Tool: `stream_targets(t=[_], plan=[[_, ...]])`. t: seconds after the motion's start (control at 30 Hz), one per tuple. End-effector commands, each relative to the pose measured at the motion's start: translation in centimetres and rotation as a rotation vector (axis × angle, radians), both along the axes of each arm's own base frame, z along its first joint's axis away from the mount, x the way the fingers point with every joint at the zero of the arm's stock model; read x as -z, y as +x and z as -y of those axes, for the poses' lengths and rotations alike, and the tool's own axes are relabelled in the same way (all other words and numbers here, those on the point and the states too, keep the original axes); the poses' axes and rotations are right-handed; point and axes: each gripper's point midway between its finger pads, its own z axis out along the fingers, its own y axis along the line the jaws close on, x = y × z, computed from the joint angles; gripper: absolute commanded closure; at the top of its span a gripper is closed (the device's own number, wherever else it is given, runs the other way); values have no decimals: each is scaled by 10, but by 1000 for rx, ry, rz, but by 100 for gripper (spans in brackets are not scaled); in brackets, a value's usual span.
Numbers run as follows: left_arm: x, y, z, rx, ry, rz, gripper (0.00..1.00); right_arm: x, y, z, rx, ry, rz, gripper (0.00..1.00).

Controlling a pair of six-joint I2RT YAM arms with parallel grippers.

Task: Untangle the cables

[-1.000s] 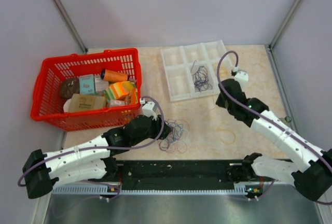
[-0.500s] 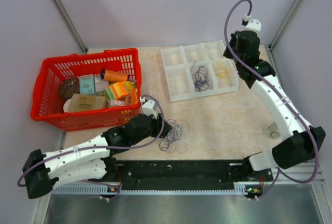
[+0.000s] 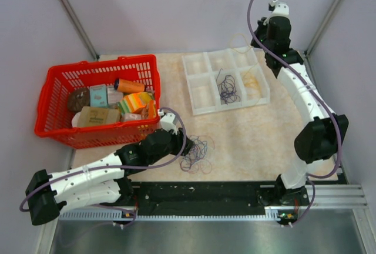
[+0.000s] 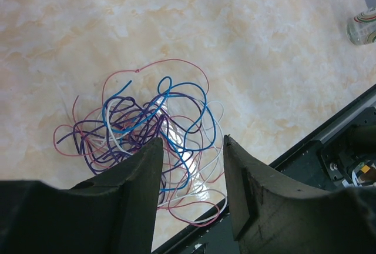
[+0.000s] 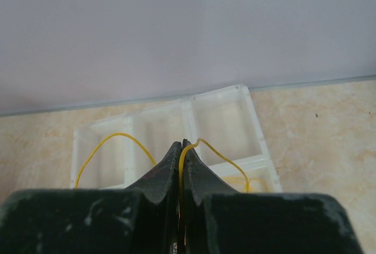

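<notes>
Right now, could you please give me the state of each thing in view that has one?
Tangle of thin purple, blue, pink and white wires: knotted, lying on the table.
White compartment tray: purple wires in one middle compartment.
Red plastic basket: upright, filled with packages.
Left gripper: open, above the tangle.
Right gripper: shut on a thin yellow wire, raised above the tray.

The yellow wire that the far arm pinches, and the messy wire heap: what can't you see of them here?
- Right wrist view: the yellow wire is pinched in the shut right gripper, whose fingers hide its lower end.
- Left wrist view: the left gripper covers the near part of the wire heap.
- Top view: the dark wires in the white tray are too thin to count.
</notes>
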Motion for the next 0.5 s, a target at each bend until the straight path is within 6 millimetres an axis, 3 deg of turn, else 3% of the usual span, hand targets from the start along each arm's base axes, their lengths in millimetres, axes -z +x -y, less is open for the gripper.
stream_targets(t=[0.0, 0.13, 0.2, 0.47], plan=[[-24, 8, 2, -17, -33, 50, 50, -57, 13, 0, -36, 18, 143, 100], [-26, 8, 1, -18, -33, 49, 50, -77, 15, 4, -19, 5, 162, 100], [-26, 8, 1, -20, -30, 51, 50, -86, 6, 5, -19, 17, 155, 100], [-23, 9, 1, -18, -14, 54, 50, -144, -63, 6, -79, 50, 233, 100]])
